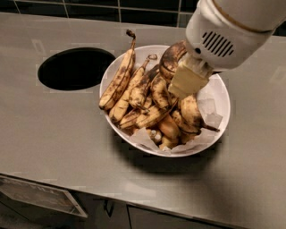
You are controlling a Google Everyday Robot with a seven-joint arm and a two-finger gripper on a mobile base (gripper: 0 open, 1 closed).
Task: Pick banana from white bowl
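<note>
The white bowl [222, 95] sits on the grey counter, lined with crumpled white paper and holding several spotted bananas. My gripper [181, 84], cream fingers under a big white wrist, hangs over the bowl's right half. It is shut on the banana [170, 59], a thick, curved, mostly dark brown one. That banana is raised above the pile, its dark end up by the wrist at the bowl's far rim. The wrist hides the rest of the banana.
Long, straighter yellow bananas [119, 78] lean on the bowl's left rim, stems pointing back. A round black hole [76, 67] opens in the counter to the left of the bowl. A dark tiled wall [89, 6] runs behind. The counter's front edge [134, 199] lies below the bowl.
</note>
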